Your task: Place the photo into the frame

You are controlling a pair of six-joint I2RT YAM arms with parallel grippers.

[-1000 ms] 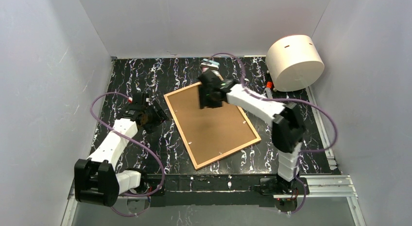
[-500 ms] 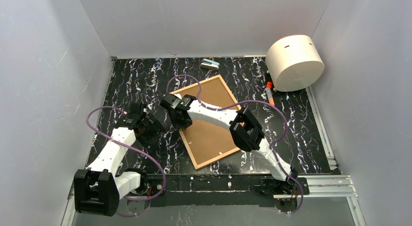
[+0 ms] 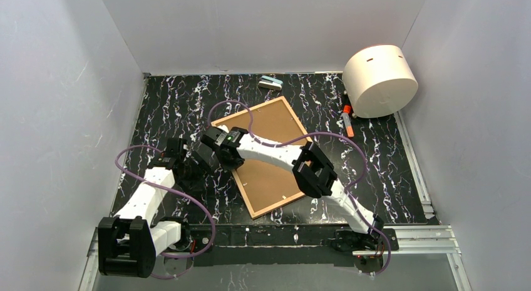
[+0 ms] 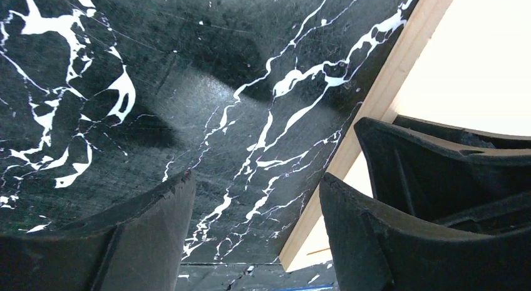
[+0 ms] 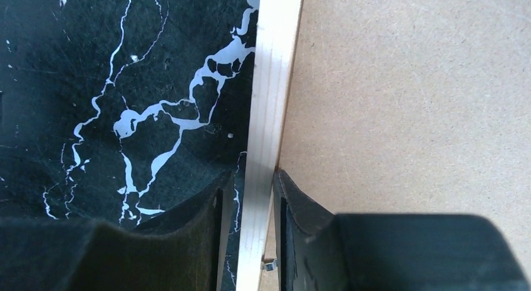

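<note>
Lying flat, the frame (image 5: 270, 84) shows pale-wood edging around brown board (image 5: 407, 103).

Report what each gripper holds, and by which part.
Left gripper: nothing, jaws open over the table. Right gripper straddles the frame at its wooden edge; firm grip cannot be told.

No readable text, label, brand, number or sign shows on anything in these views.

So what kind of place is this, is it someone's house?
Probably a robot test booth, not a house: plain grey walls box in a black marbled table, with a left arm and right arm bolted at its near edge.
</note>
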